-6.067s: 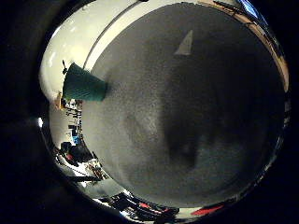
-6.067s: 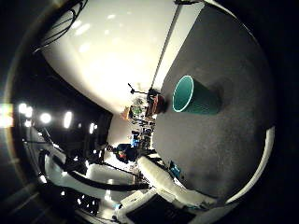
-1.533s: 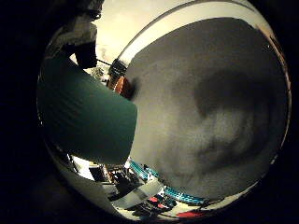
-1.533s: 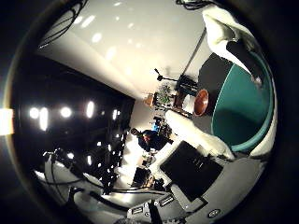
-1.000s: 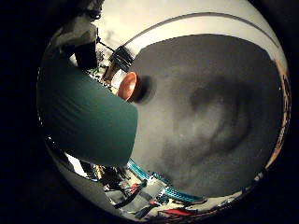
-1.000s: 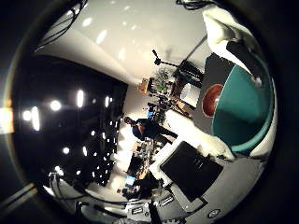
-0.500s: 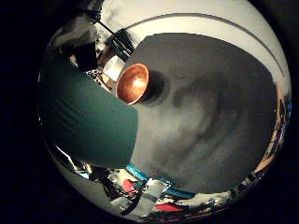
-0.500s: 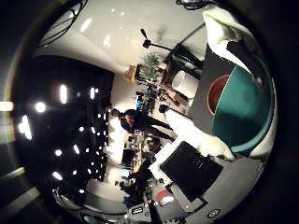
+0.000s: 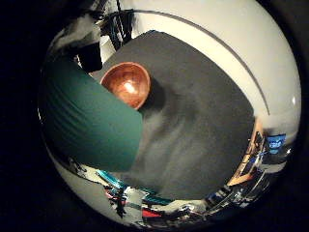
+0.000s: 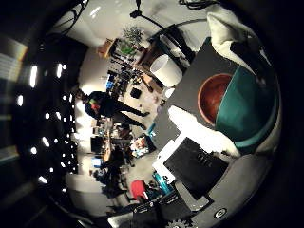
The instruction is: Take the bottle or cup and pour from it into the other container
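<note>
A teal cup [image 9: 87, 121] fills a large part of the little finger side view, close against the palm. My right hand [image 10: 197, 142] is shut on it: white and black fingers [image 10: 227, 29] curl round the cup's [image 10: 244, 107] side and rim in the thumb side view. A reddish-brown wooden bowl [image 9: 126, 84] stands on the dark grey mat [image 9: 203, 130], right beside the cup's rim and partly hidden behind it. The bowl [image 10: 211, 97] looks empty. What is inside the cup is hidden.
The mat lies on a white surface [image 9: 241, 53] that borders it on the bowl's far side. Past the mat's edge stand a white round container [image 10: 166, 70] and room clutter with stands and desks.
The camera has swung with the hand and cup towards the bowl, which showed only as a sliver earlier and now shows whole beside the rim. The hold on the cup is unchanged.
</note>
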You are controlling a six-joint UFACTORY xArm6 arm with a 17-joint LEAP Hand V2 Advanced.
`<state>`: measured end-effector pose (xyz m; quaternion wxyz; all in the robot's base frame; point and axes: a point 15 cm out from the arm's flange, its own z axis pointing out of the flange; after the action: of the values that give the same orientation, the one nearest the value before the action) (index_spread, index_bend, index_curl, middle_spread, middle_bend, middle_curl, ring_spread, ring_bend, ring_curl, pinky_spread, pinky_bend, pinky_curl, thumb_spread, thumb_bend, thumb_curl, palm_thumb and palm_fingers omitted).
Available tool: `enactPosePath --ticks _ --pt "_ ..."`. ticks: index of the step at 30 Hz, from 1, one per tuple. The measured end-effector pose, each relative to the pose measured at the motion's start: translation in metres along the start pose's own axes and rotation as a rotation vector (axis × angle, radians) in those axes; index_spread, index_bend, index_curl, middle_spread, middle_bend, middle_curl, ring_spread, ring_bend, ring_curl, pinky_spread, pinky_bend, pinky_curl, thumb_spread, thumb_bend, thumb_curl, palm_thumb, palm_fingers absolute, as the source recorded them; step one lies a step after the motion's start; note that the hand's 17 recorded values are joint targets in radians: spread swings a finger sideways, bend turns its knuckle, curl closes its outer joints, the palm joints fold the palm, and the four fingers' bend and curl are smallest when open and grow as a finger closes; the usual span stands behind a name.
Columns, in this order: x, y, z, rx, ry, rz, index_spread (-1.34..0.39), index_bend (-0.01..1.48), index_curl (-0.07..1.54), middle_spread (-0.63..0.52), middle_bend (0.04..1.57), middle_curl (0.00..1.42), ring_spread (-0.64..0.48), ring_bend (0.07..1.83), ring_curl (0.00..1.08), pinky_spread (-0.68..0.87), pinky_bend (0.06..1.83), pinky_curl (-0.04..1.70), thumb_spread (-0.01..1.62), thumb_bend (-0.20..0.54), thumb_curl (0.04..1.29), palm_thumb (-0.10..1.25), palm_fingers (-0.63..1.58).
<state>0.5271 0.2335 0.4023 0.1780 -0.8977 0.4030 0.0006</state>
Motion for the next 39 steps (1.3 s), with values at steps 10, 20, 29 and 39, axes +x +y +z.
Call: enactPosePath --ticks 10,20,29,39 --pt "0.008 -0.005 0.031 -0.128 0.265 -0.181 -0.48 0.78 1.17 -0.36 1.09 1.21 -0.25 1.48 0.86 -0.2 1.46 0.94 0.66 -0.029 0.71 0.92 0.82" --pt "0.018 -0.026 0.038 -0.171 0.484 -0.347 -0.49 0.74 1.17 -0.36 1.07 1.21 -0.24 1.46 0.84 -0.2 1.43 0.93 0.63 -0.031 0.71 0.9 0.86" --pt "0.012 -0.041 0.052 -0.207 0.606 -0.458 -0.51 0.72 1.17 -0.37 1.05 1.21 -0.24 1.45 0.84 -0.21 1.41 0.93 0.63 -0.03 0.71 0.9 0.87" --pt "0.008 -0.051 0.06 -0.263 0.721 -0.576 -0.52 0.7 1.18 -0.37 1.04 1.21 -0.25 1.44 0.84 -0.21 1.4 0.93 0.63 -0.03 0.71 0.9 0.89"
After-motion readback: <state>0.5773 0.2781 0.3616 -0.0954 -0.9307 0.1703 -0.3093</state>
